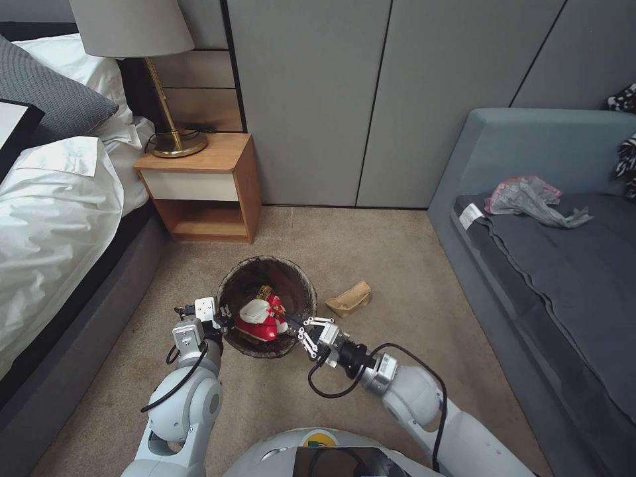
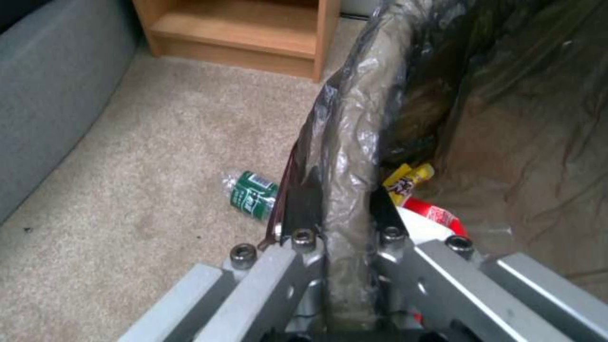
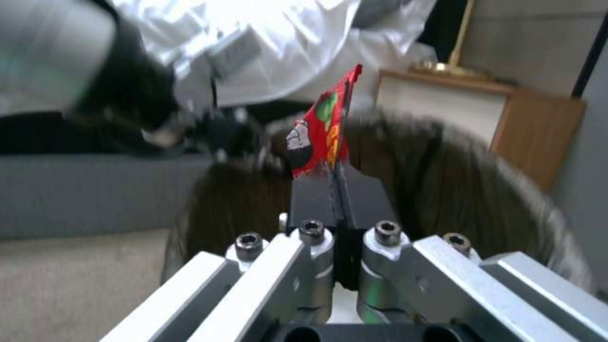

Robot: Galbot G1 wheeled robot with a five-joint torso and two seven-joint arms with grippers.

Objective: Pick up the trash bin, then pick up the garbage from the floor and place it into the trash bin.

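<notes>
The trash bin [image 1: 268,306] sits at lower centre of the head view, above the beige carpet [image 1: 411,291], its dark liner folded over the rim. The left gripper [image 1: 222,318] is at the bin's left edge, jaws clamped on the rim; in the left wrist view the black fingers [image 2: 304,204] stand one on each side of the liner-wrapped wall [image 2: 351,156].

The right gripper [image 1: 291,324] reaches in from the lower right, over the bin's near rim, with its jaws closed on a red-and-white snack packet [image 1: 260,319] that hangs over the bin's opening. The right wrist view shows the packet's red edge [image 3: 326,128] sticking up from between the pressed-together fingers [image 3: 313,199], the bin's dark mouth just behind. A yellow wrapper [image 1: 264,291] lies inside the bin (in the left wrist view it shows beside the red packet, at [image 2: 408,180]).

On the carpet, a tan paper bag [image 1: 349,299] lies just right of the bin. A green-labelled plastic bottle [image 2: 252,194] lies on the carpet close to the bin's outer wall.

A wooden nightstand [image 1: 205,189] with a brass lamp [image 1: 173,136] stands at upper left, beside the bed [image 1: 53,199]. A grey translucent bag [image 1: 530,199] rests on the grey sofa [image 1: 563,265] at right.
</notes>
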